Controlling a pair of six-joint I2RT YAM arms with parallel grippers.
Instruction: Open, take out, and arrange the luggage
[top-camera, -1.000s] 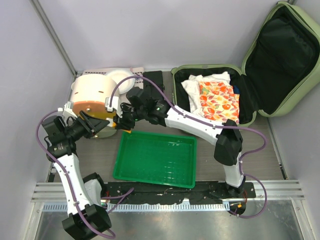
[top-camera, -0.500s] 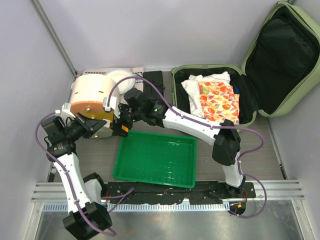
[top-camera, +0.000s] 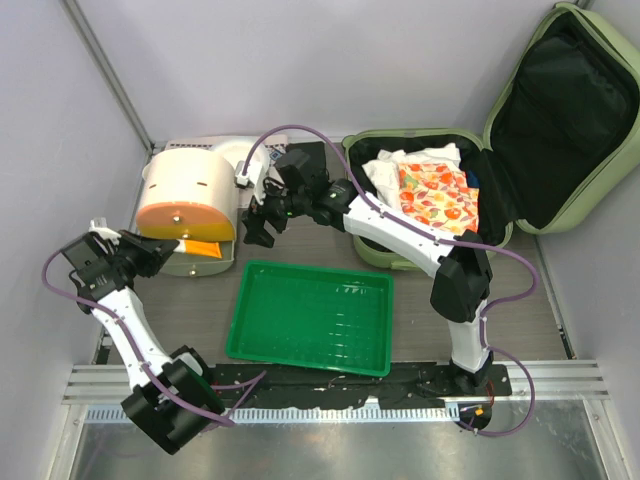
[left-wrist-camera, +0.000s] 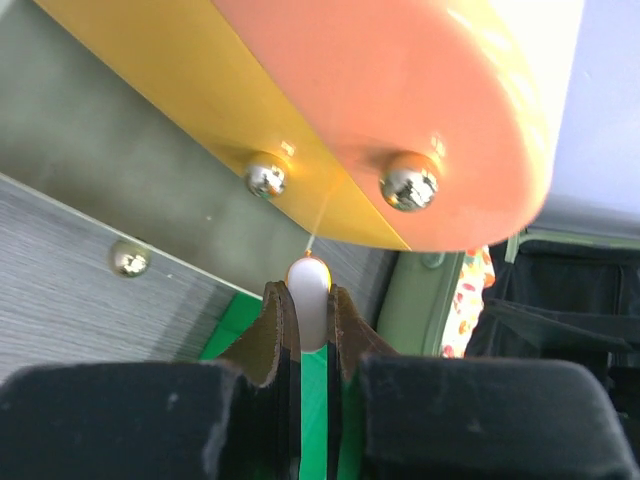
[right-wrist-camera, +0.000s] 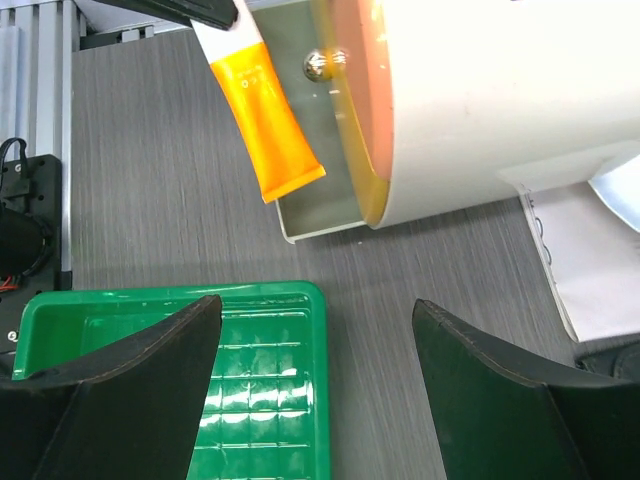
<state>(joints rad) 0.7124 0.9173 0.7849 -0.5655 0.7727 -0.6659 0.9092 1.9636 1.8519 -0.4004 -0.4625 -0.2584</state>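
The luggage (top-camera: 560, 110) lies open at the back right with its lid raised. In its base are a white cloth (top-camera: 385, 175) and an orange-floral cloth (top-camera: 438, 200). My left gripper (top-camera: 163, 251) (left-wrist-camera: 309, 295) is shut on the white end of an orange tube (top-camera: 200, 248) (right-wrist-camera: 265, 120). The tube hangs over the low front tray of the cream-and-orange container (top-camera: 190, 190) (right-wrist-camera: 490, 100). My right gripper (top-camera: 258, 228) (right-wrist-camera: 317, 303) is open and empty, between the container and the luggage, above the table and the corner of the green tray (top-camera: 310, 318) (right-wrist-camera: 150, 380).
A black item (top-camera: 305, 160) and white things (right-wrist-camera: 580, 270) lie to the right of the container, toward the back. Grey walls close in the left, back and right. The pale green luggage shell (left-wrist-camera: 420, 300) shows just past the green tray in the left wrist view.
My left gripper closed on the orange tube and pulled back left with it. My right gripper let go, opened wide and moved away toward the back.
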